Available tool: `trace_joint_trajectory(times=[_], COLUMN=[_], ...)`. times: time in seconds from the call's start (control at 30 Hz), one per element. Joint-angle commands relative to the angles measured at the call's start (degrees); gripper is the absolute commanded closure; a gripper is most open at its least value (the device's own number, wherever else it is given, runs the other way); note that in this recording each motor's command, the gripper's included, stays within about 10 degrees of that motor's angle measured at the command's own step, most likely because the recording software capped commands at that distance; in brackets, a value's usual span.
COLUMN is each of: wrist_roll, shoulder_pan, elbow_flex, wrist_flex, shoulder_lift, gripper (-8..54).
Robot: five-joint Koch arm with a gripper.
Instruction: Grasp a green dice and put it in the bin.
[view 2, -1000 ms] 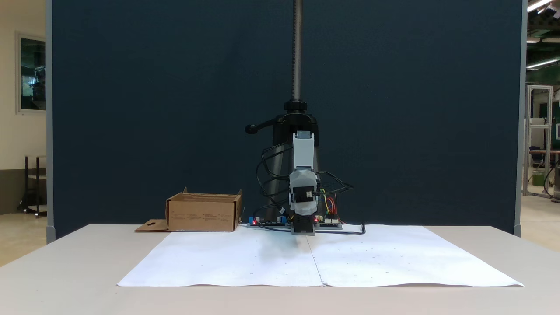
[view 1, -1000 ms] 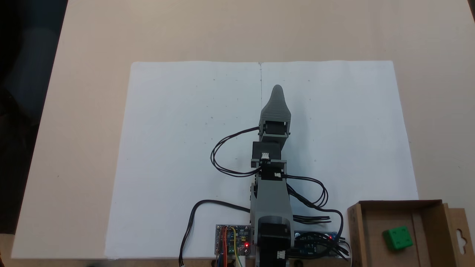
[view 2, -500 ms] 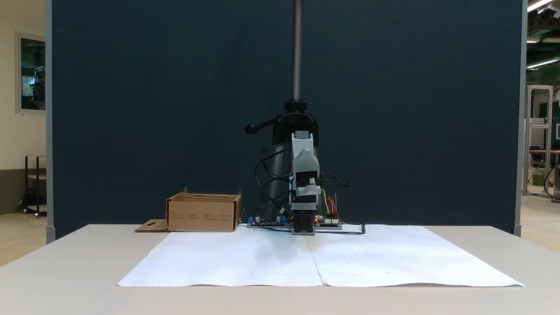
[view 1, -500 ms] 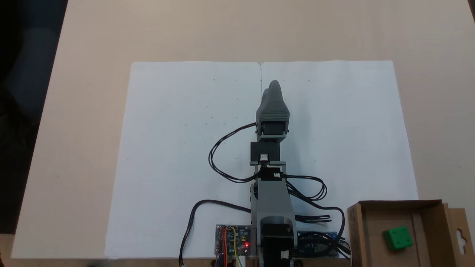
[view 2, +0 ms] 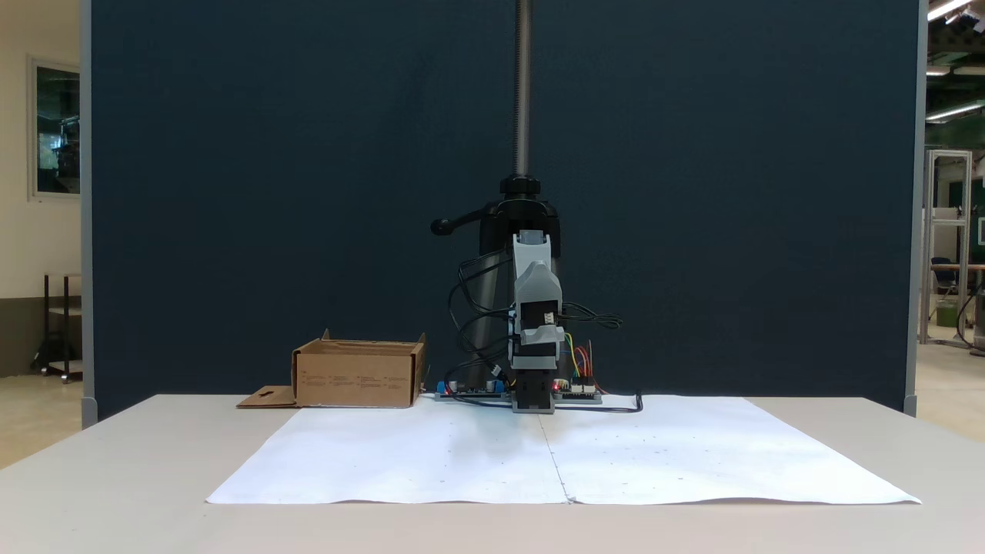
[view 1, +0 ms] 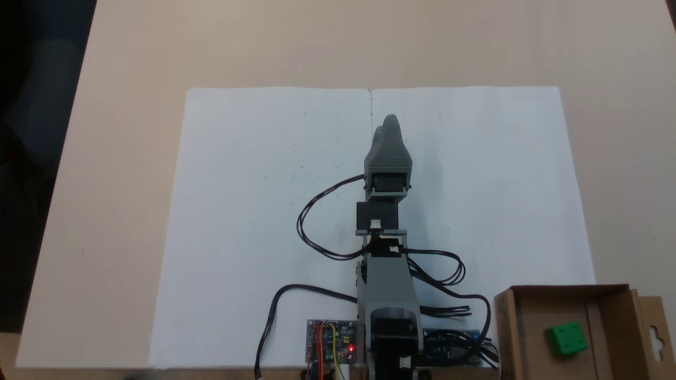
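Note:
The green dice [view 1: 566, 338] lies on the floor of the bin [view 1: 531, 327], a brown cardboard box with a hang-hole flap at the table's near right corner in a fixed view. From the front the bin [view 2: 358, 375] stands left of the arm and its walls hide the dice. My gripper [view 1: 388, 122] points away from the base over the middle of the white paper, far from the bin. Its jaws are partly open with nothing between them. In the front fixed view the gripper [view 2: 536, 271] is raised well above the table.
A large white paper sheet [view 1: 253, 211] covers the middle of the tan table. Circuit boards [view 1: 331, 340] and loose black cables [view 1: 311, 221] sit around the arm's base. Behind the base stand a camera pole [view 2: 523, 92] and a dark blue partition [view 2: 269, 192].
Between one second and half a second ago the gripper lifted and tilted up, its tip shifting slightly forward. Since then nothing has moved. The dice stayed in the bin.

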Motion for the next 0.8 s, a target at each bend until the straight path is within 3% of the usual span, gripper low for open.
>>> trace_joint_trajectory(times=[0.0, 0.4, 0.53, 0.77], wrist_roll=[0.09, -0.35, -11.14, -11.51], shoulder_pan=[1.14, 1.23, 1.41, 0.79], elbow_flex=[3.78, 3.78, 3.78, 3.78], wrist_flex=[-4.75, -4.31, -3.96, -3.69], shoulder_lift=[6.15, 6.15, 6.06, 5.98], gripper=[0.3, 1.0, 1.1, 1.0])
